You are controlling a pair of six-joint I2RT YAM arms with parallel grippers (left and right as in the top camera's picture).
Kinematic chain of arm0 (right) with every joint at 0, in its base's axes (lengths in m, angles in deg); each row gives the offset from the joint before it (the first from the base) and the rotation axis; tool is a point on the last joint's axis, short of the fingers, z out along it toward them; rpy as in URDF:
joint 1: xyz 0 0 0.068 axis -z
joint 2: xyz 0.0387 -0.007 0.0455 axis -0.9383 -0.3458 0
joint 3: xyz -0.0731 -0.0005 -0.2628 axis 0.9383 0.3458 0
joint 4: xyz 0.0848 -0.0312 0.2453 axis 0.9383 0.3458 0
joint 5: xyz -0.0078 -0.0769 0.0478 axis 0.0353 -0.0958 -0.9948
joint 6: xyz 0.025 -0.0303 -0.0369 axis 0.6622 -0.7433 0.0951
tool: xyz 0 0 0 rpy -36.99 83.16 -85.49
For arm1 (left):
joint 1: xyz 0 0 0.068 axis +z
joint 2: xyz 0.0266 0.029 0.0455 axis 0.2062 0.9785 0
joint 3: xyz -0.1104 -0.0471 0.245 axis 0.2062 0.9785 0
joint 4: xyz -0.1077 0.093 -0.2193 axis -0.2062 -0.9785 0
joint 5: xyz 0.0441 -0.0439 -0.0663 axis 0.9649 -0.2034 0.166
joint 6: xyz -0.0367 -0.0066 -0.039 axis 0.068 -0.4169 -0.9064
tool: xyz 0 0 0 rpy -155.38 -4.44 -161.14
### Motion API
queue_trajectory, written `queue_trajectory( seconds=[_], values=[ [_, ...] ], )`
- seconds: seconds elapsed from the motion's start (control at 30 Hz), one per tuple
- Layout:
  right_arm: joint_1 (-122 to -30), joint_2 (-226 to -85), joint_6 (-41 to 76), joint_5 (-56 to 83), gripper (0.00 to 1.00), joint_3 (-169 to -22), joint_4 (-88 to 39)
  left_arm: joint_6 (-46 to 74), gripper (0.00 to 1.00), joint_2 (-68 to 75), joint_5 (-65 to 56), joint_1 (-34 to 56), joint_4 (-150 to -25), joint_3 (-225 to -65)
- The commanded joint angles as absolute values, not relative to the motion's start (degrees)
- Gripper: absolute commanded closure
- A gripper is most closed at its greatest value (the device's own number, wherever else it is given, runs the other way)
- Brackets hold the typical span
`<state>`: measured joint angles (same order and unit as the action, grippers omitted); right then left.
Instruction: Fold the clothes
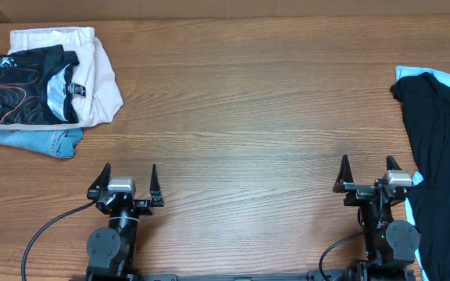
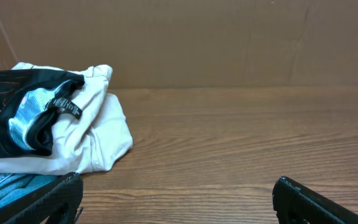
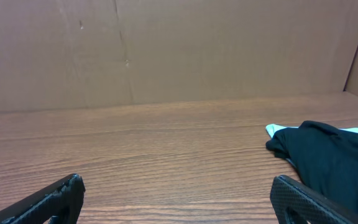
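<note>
The large plain black garment of thin soft fabric (image 1: 437, 156) lies crumpled along the right edge of the brown wood-grain table (image 1: 248, 117), stretching from the far side down to the near edge, just beside the right arm. A light blue cloth (image 1: 437, 76) peeks out from under its far end. From the right wrist view the black fabric (image 3: 334, 155) sits to the right of the fingers and apart from them. The right gripper (image 1: 367, 165) rests near the front edge with its jaws spread wide apart and nothing between them. The left gripper (image 1: 129, 173) stands the same way, fingers (image 2: 48, 200) parted and holding nothing. Well away in the far left corner sits a pile: a white folded garment (image 1: 100, 70), a smaller black piece with orange line print (image 1: 18, 86) on top of it, and pale blue denim (image 1: 41, 142) underneath. A brown cardboard wall (image 2: 229, 43) backs the table
</note>
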<state>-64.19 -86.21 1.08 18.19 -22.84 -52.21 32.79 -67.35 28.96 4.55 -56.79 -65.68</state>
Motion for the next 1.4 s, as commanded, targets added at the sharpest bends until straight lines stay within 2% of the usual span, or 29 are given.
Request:
queue_trajectory(
  seconds=[0.0, 1.1, 1.37],
  values=[
    [-63.95, -85.92, 0.88, 17.81, 0.0, -22.3, -52.49, 33.53, 0.0, -67.78, 28.43, 5.03, -56.77, -65.49],
    [-63.95, -85.9, 0.92, 17.75, 0.0, -22.3, -52.51, 33.51, 0.0, -67.78, 27.63, 5.03, -56.77, -65.49],
    [-63.95, -85.9, 4.2, 17.57, 0.0, -22.3, -52.51, 33.51, 0.0, -67.78, 27.65, 5.03, -56.77, -65.49]
  ],
)
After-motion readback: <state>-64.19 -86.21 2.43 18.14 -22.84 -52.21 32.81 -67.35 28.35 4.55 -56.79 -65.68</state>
